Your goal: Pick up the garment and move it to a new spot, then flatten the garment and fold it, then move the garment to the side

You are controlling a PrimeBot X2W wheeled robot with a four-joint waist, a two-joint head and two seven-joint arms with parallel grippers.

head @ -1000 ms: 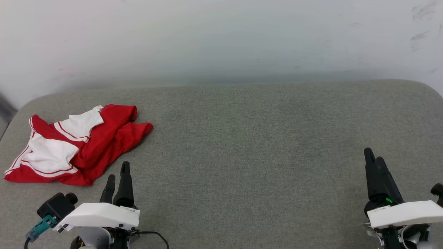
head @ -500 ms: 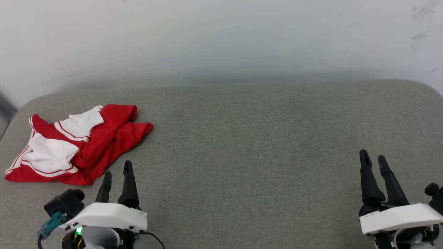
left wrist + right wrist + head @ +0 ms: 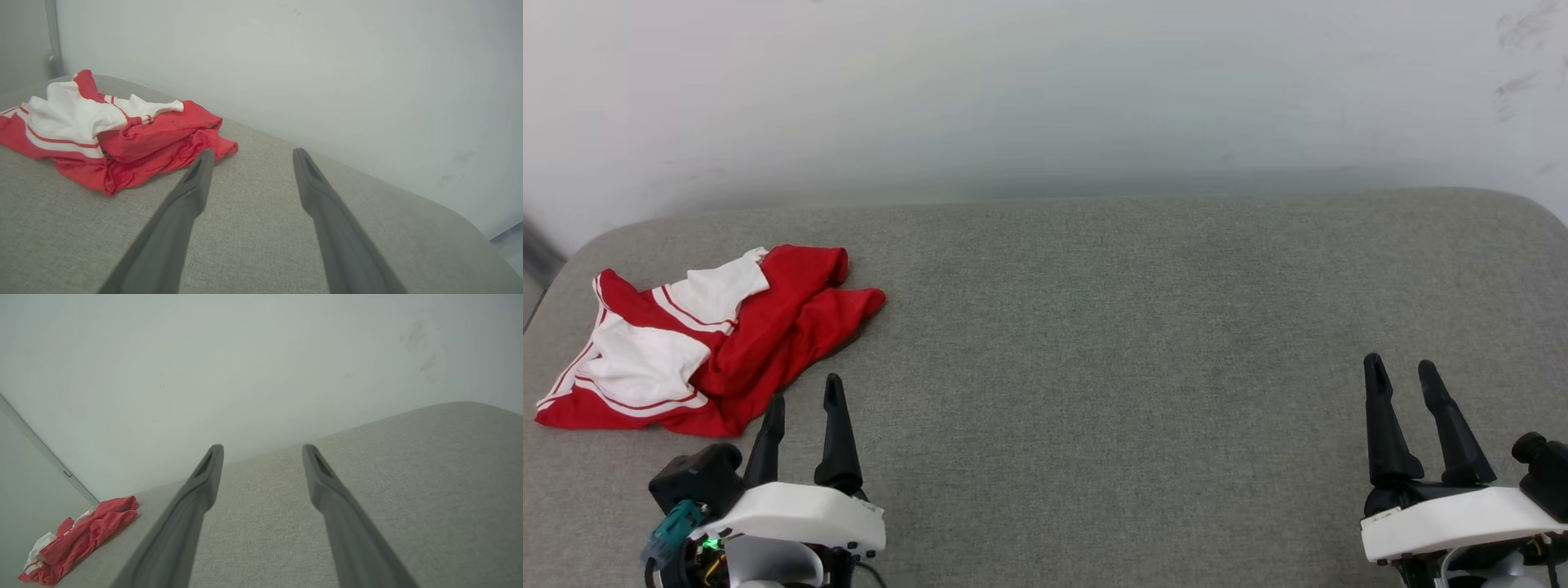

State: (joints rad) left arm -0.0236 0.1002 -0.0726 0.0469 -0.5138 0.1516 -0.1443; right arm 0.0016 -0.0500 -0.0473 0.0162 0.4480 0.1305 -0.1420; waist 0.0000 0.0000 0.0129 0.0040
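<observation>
— Your claws?
— My left claw point(image 3: 804, 390) and right claw point(image 3: 1401, 363), dark and tapered, are spread wide, holding nothing, above the tabletop point(image 3: 1094, 327) with its coarse grey weave.
— The shirt point(image 3: 768, 335)?
— Crumpled, smooth red and white with striped trim, near my left claw, by the tabletop's rounded far-left corner.

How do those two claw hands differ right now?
The left gripper sits near the crumpled garment; the right gripper is far from it across the grey cushion. The left gripper's tips look staggered in the head view; the right gripper's look level. Both are open and empty.
</observation>
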